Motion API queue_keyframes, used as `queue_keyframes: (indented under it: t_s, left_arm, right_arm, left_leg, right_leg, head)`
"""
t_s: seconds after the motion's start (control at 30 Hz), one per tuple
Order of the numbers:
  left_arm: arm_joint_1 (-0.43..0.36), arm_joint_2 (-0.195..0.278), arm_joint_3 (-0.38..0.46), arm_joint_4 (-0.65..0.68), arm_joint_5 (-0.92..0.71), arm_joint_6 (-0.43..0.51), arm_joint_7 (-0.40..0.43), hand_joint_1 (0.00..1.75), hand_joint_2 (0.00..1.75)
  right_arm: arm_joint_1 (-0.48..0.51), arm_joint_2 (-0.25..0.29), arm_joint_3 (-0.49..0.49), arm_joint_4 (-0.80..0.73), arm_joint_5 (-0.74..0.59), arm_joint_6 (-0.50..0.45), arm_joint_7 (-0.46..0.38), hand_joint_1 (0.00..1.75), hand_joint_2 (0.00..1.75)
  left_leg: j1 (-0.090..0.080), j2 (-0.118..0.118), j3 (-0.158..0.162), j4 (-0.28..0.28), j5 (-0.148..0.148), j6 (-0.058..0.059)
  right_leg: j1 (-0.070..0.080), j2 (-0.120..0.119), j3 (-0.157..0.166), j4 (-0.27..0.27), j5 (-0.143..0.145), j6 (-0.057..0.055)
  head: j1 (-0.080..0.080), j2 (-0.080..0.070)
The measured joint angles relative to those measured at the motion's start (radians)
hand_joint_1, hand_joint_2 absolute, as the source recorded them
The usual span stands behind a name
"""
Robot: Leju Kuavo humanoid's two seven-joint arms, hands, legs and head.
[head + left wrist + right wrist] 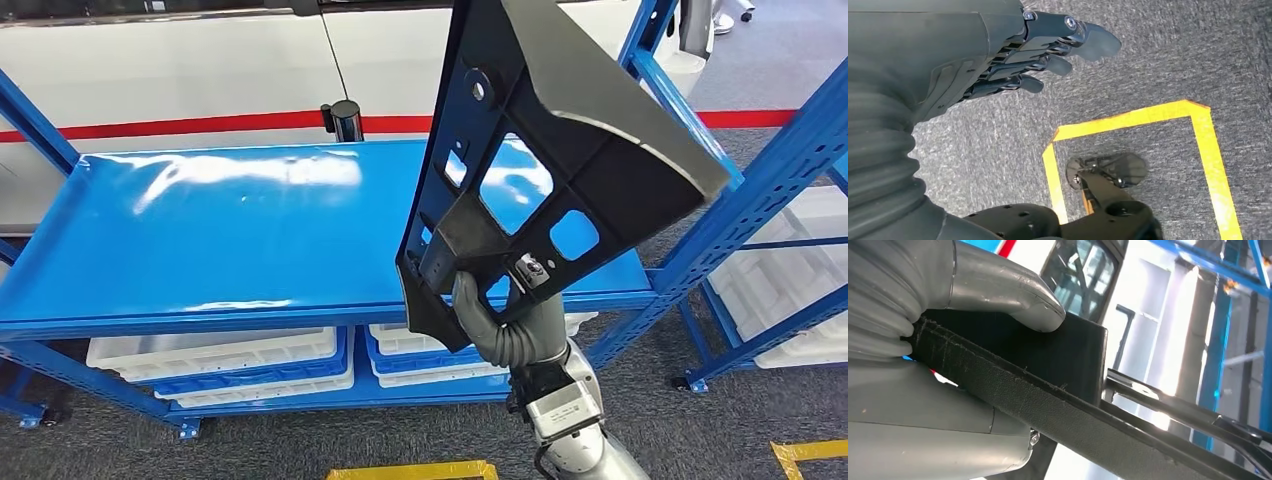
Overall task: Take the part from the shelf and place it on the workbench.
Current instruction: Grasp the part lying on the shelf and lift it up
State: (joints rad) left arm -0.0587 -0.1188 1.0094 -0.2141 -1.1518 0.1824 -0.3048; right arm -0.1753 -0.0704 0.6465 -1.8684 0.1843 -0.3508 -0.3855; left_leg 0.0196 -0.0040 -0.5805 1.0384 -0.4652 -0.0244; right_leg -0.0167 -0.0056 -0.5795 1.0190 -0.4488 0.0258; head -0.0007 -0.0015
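Note:
The part [560,150] is a large black panel with several cut-out windows, held upright and tilted in front of the blue shelf [220,230]. My right hand [485,310] grips its lower corner from below, lifted off the shelf top. Up close, the part's dark edge [1048,405] runs between the grey thumb [1008,295] and the palm. My left hand [1043,55] hangs over the grey carpet with its fingers apart and nothing in them.
White trays [220,355] sit on the shelf's lower level, and more white bins [800,270] stand in the rack at right. Blue uprights [760,190] flank the part. Yellow floor tape [1158,117] marks a box on the carpet.

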Motion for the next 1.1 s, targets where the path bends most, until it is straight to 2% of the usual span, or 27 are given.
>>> queue_keyframes:
  t_s: [0.07,0.13,0.17,0.23,0.27,0.3,0.33,0.37,0.4,0.47,0.5,0.57,0.63,0.7,0.77,0.8,0.83,0.87,0.9,0.97,1.0,1.1]
  left_arm:
    - [0.000,-0.001,0.000,0.000,-0.001,0.000,0.000,0.00,1.75]
    - [0.000,-0.001,0.000,0.000,-0.001,0.000,0.000,0.00,1.75]
    - [0.000,-0.001,0.000,0.000,-0.001,0.000,0.000,0.00,1.75]
    - [-0.001,0.000,0.000,0.000,-0.001,-0.001,-0.001,0.00,1.75]
    - [-0.001,0.000,0.001,0.000,-0.001,-0.001,-0.001,0.00,1.75]
    - [-0.001,0.000,0.001,0.000,-0.001,-0.002,-0.001,0.00,1.75]
    - [0.000,0.000,0.001,0.000,-0.001,-0.002,-0.001,0.00,1.75]
    - [0.000,-0.001,0.002,0.000,-0.001,-0.003,-0.001,0.00,1.75]
    - [0.000,-0.001,0.002,0.000,-0.001,-0.003,-0.001,0.00,1.75]
    - [-0.001,-0.003,0.002,0.000,-0.001,-0.003,-0.002,0.00,1.75]
    - [-0.001,-0.003,0.003,0.000,-0.001,-0.003,-0.004,0.00,1.75]
    - [-0.001,-0.003,0.005,0.000,-0.001,-0.004,-0.005,0.00,1.75]
    - [-0.001,-0.002,0.008,0.000,-0.001,-0.004,-0.006,0.00,1.75]
    - [0.000,-0.001,0.009,0.000,-0.001,-0.004,-0.006,0.00,1.75]
    - [0.000,-0.001,0.009,0.000,-0.003,-0.004,-0.006,0.00,1.75]
    - [0.000,-0.001,0.009,0.001,-0.005,-0.005,-0.006,0.00,1.75]
    - [0.001,-0.001,0.009,0.001,-0.007,-0.005,-0.006,0.00,1.75]
    - [0.001,0.000,0.009,0.001,-0.008,-0.005,-0.006,0.00,1.75]
    - [0.001,0.000,0.009,0.001,-0.008,-0.005,-0.006,0.00,1.75]
    - [0.000,0.000,0.009,0.001,-0.008,-0.005,-0.006,0.00,1.75]
    - [0.000,-0.001,0.009,0.001,-0.009,-0.006,-0.006,0.00,1.75]
    - [0.000,-0.001,0.009,0.002,-0.009,-0.006,-0.006,0.00,1.75]
  right_arm:
    - [0.000,0.000,0.002,0.000,-0.002,0.008,0.001,1.75,1.75]
    - [-0.001,-0.001,0.003,0.000,-0.008,0.013,0.001,1.75,1.75]
    - [-0.001,-0.001,0.003,0.000,-0.012,0.014,0.000,1.75,1.75]
    - [0.000,-0.002,0.003,0.000,-0.018,0.015,-0.001,1.75,1.75]
    - [0.000,-0.003,0.003,0.000,-0.021,0.015,-0.002,1.75,1.75]
    - [0.000,-0.004,0.003,0.000,-0.024,0.016,-0.003,1.75,1.75]
    - [0.001,-0.004,0.003,0.000,-0.026,0.016,-0.005,1.75,1.75]
    - [0.001,-0.004,0.003,0.000,-0.028,0.016,-0.006,1.75,1.75]
    - [0.001,-0.004,0.003,-0.001,-0.029,0.016,-0.008,1.75,1.75]
    - [0.000,-0.004,0.003,-0.006,-0.030,0.016,-0.010,1.75,1.75]
    - [0.000,-0.004,0.002,-0.008,-0.030,0.017,-0.011,1.75,1.75]
    - [0.000,-0.004,0.002,-0.011,-0.031,0.017,-0.013,1.75,1.75]
    - [0.000,-0.003,0.002,-0.013,-0.031,0.017,-0.013,1.75,1.75]
    - [0.000,-0.002,0.002,-0.016,-0.031,0.016,-0.013,1.75,1.75]
    - [0.002,-0.002,0.002,-0.016,-0.031,0.016,-0.013,1.75,1.75]
    - [0.004,-0.003,0.001,-0.016,-0.031,0.016,-0.013,1.75,1.75]
    - [0.006,-0.003,0.001,-0.016,-0.031,0.016,-0.013,1.75,1.75]
    - [0.008,-0.003,0.001,-0.016,-0.031,0.015,-0.013,1.75,1.75]
    - [0.009,-0.003,0.000,-0.016,-0.031,0.015,-0.013,1.75,1.75]
    - [0.011,-0.002,-0.003,-0.017,-0.031,0.014,-0.013,1.75,1.75]
    - [0.011,-0.002,-0.004,-0.017,-0.031,0.013,-0.013,1.75,1.75]
    - [0.012,-0.003,-0.007,-0.017,-0.031,0.013,-0.013,1.75,1.75]
  left_leg:
    - [-0.005,-0.004,-0.004,-0.006,0.003,0.013]
    - [-0.005,-0.004,-0.008,-0.010,0.011,0.028]
    - [-0.003,-0.004,-0.010,-0.012,0.016,0.035]
    - [-0.004,-0.004,-0.017,-0.013,0.021,0.044]
    - [-0.005,-0.004,-0.022,-0.013,0.023,0.046]
    - [-0.007,-0.005,-0.026,-0.012,0.025,0.048]
    - [-0.008,-0.005,-0.028,-0.012,0.027,0.049]
    - [-0.008,-0.005,-0.029,-0.012,0.028,0.048]
    - [-0.008,-0.006,-0.029,-0.012,0.030,0.046]
    - [-0.012,-0.007,-0.030,-0.011,0.033,0.040]
    - [-0.013,-0.007,-0.031,-0.010,0.035,0.035]
    - [-0.013,-0.006,-0.033,-0.013,0.041,0.023]
    - [-0.011,-0.005,-0.039,-0.001,0.031,0.012]
    - [-0.008,-0.003,-0.068,0.076,-0.026,0.004]
    - [-0.006,-0.002,-0.116,0.207,-0.098,-0.002]
    - [-0.005,-0.001,-0.131,0.252,-0.115,-0.005]
    - [-0.003,-0.001,-0.128,0.262,-0.112,-0.008]
    - [-0.001,0.000,-0.106,0.231,-0.092,-0.009]
    - [0.003,0.001,-0.068,0.168,-0.061,-0.011]
    - [0.006,-0.002,-0.001,0.045,-0.022,-0.010]
    - [0.005,-0.004,0.013,0.013,-0.014,-0.006]
    - [-0.001,-0.006,0.004,0.001,-0.002,0.018]
  right_leg:
    - [0.000,-0.001,-0.003,-0.004,0.005,0.012]
    - [-0.002,0.000,-0.017,0.016,-0.008,0.017]
    - [-0.002,0.001,-0.035,0.052,-0.029,0.015]
    - [-0.003,0.002,-0.094,0.178,-0.088,0.007]
    - [-0.002,0.002,-0.122,0.240,-0.112,0.006]
    - [-0.002,0.002,-0.137,0.276,-0.123,0.008]
    - [-0.002,0.002,-0.132,0.273,-0.119,0.014]
    - [-0.001,0.002,-0.105,0.228,-0.101,0.020]
    - [0.000,0.002,-0.063,0.156,-0.078,0.025]
    - [0.005,0.003,0.007,0.029,-0.040,0.022]
    - [0.008,0.004,0.023,-0.001,-0.030,0.016]
    - [0.011,0.004,0.025,-0.009,-0.022,0.004]
    - [0.003,0.003,0.024,-0.014,-0.012,-0.009]
    - [-0.005,0.000,0.023,-0.018,-0.004,-0.019]
    - [-0.004,-0.002,0.019,-0.017,-0.002,-0.023]
    - [-0.003,-0.003,0.018,-0.017,-0.001,-0.023]
    - [-0.004,-0.003,0.016,-0.016,0.001,-0.023]
    - [-0.005,-0.003,0.016,-0.015,0.002,-0.022]
    - [-0.006,-0.003,0.016,-0.012,0.002,-0.021]
    - [-0.003,-0.003,0.011,-0.003,0.001,-0.014]
    - [0.000,-0.002,0.007,0.000,0.003,-0.008]
    - [0.001,-0.002,-0.005,-0.002,0.012,0.012]
  head:
    - [0.001,0.000]
    - [0.002,0.000]
    - [0.003,0.000]
    - [0.004,0.000]
    - [0.004,0.000]
    - [0.004,0.000]
    - [0.004,0.000]
    - [0.004,0.000]
    - [0.004,0.000]
    - [0.004,0.000]
    - [0.003,0.000]
    - [0.003,0.000]
    - [0.002,0.000]
    - [0.000,0.000]
    - [-0.001,0.000]
    - [-0.001,0.000]
    - [-0.001,0.000]
    - [-0.001,0.000]
    - [-0.001,0.000]
    - [-0.002,0.000]
    - [-0.001,0.000]
    - [-0.001,0.000]
